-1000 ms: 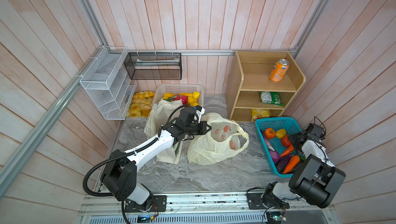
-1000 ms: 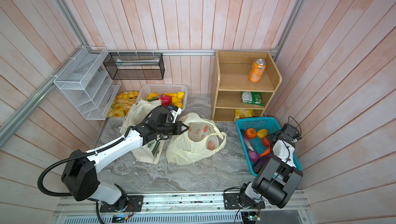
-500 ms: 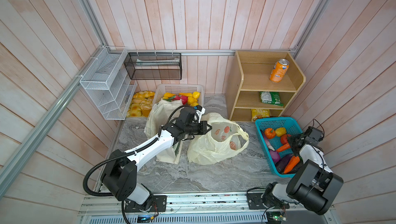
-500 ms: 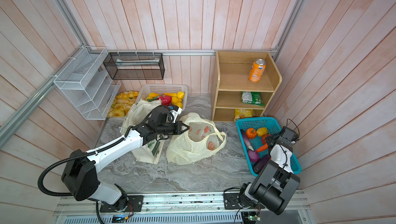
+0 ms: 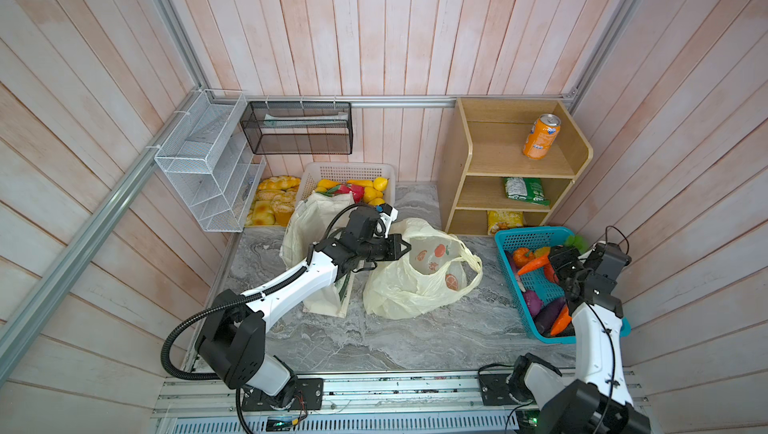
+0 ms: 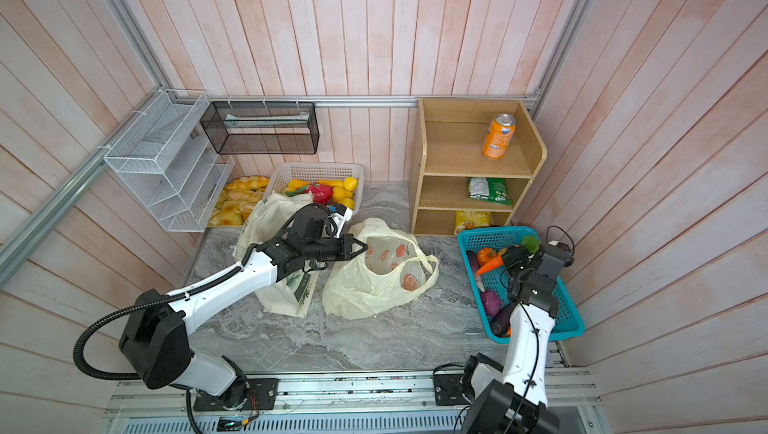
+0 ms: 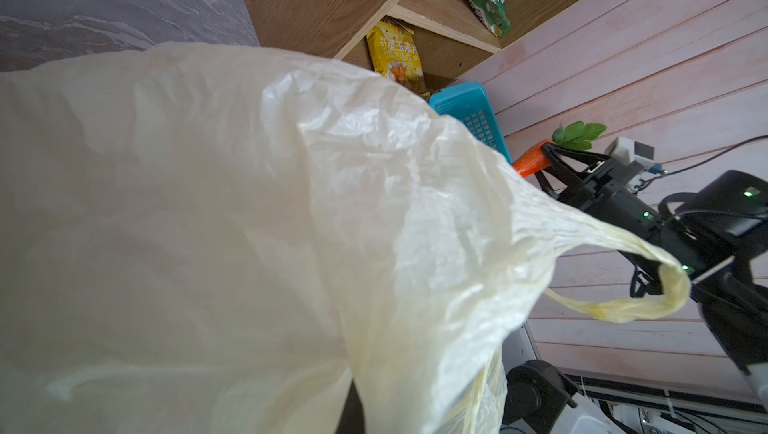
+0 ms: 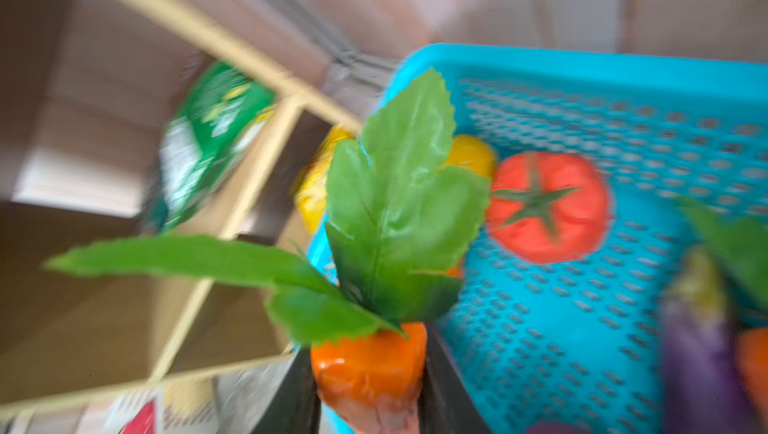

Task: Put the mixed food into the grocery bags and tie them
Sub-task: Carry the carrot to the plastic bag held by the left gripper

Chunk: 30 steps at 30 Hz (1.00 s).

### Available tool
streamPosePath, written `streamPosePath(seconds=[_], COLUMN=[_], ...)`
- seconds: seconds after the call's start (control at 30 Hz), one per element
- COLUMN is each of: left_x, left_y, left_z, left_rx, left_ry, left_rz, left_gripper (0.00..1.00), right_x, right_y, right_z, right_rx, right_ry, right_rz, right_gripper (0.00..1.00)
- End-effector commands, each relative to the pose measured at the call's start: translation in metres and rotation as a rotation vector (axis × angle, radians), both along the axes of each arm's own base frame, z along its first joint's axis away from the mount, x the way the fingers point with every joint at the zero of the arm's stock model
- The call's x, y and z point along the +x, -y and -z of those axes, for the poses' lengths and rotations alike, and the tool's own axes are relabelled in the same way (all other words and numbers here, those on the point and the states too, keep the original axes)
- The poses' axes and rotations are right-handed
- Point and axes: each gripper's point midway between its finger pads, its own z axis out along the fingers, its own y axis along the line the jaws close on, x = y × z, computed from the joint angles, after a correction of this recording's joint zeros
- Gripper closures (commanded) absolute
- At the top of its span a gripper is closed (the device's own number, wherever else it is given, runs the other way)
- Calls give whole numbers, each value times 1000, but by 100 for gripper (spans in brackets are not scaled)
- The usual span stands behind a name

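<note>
Upper right of both top views: light wooden three-tier shelf unit point(image 5: 490, 149), with upright orange soda can point(image 5: 541, 137) on the top tier, flat green snack packet point(image 5: 525, 191) on the middle tier, yellow snack packet point(image 5: 505, 218) at the bottom. Just below it, at the right edge: teal perforated plastic basket point(image 5: 532, 233) holding a red toy tomato point(image 8: 548, 207) and a dark purple toy eggplant point(image 5: 548, 315). Upper left: white wire tiered rack point(image 5: 199, 162) and black mesh wall basket point(image 5: 297, 133), side by side on pale pink plank walls point(image 5: 374, 29). Beneath them: golden bread rolls point(image 5: 270, 203) beside a cream perforated plastic basket point(image 5: 349, 171) of yellow toy fruit point(image 5: 380, 183). Underneath everything: grey marbled tabletop point(image 5: 374, 340).
</note>
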Motion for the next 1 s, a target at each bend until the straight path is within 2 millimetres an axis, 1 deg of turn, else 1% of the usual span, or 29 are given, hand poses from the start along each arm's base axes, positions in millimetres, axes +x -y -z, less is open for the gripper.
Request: streamPosePath(seconds=[0.0,0.07,0.13,0.23,0.33,0.43,0.53,0.63,0.7,0.73,0.9,0.97], left_x=[4,4,5,5,6,7,9,10,11,11,9,8], left_y=[-2,-2,-3,-3,-2,-1,0,3,4,5,9,11], left_z=[7,7,8,10,11,12,12,12,12,11,11,10], left_rx=[6,9,12,16,19,21,22,26,27,27,27,22], left_ry=[4,3,2,-1,-4,-7,-8,-12,-13,-12,-18,-20], left_rz=[-12,-14,-17,-20,-20,-22,-24,-23,-22,-20,-16,-8], left_gripper=[100,100,100,100,100,100,100,100,100,100,100,100], right_x=[-1,-6,-15,-31,-48,-63,-71,-72,-69,-68,-56,-50], right_y=[-40,-65,-91,-126,-155,-176,-194,-215,-230,-241,-285,-297], right_z=[-53,-80,-107,-139,-167,-191,-203,-202,-194,-188,-150,-134], right_rx=[23,18,9,10,5,-3,8,14,12,6,-91,-150], right_ry=[144,228,301,403,495,579,642,672,664,659,593,571], right_rz=[-143,-240,-333,-451,-537,-609,-680,-749,-779,-805,-853,-851], right_gripper=[79,79,79,79,79,79,79,79,79,79,80,80])
